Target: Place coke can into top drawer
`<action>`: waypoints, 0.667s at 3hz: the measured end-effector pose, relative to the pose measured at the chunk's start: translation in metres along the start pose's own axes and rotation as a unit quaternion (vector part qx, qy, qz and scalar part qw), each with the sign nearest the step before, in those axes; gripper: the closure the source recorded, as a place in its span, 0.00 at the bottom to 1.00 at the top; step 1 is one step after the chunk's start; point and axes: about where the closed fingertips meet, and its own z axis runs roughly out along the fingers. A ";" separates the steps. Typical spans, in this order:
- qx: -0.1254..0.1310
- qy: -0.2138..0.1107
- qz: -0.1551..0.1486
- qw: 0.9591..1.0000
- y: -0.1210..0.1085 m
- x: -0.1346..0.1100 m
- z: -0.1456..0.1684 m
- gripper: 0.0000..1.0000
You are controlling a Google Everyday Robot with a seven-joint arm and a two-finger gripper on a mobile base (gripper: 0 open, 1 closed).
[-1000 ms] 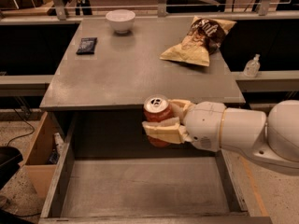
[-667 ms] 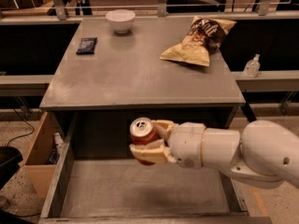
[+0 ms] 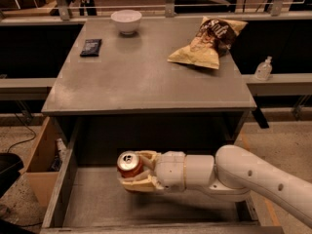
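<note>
Grey metal cabinet top (image 3: 141,82) carries a white bowl (image 3: 126,21). Below, over the wide shallow grey top drawer (image 3: 97,199), the cream two-finger gripper (image 3: 130,172) clasps the small red coke can (image 3: 129,164).

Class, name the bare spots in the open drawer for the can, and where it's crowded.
The top drawer floor is bare left of the coke can, toward its left wall, and along the front. The gripper, shut on the can, crowds the right.

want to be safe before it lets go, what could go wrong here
The gripper, inside the open drawer, holds the can tilted and seemingly above the floor; released now, it may topple and roll.
The arm crosses the drawer's side wall and might snag it when pulling out.
</note>
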 end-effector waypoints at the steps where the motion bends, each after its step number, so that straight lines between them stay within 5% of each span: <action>1: -0.034 -0.013 -0.002 0.999 -0.001 0.021 0.022 1.00; 2: -0.068 -0.036 -0.010 0.997 0.006 0.045 0.053 1.00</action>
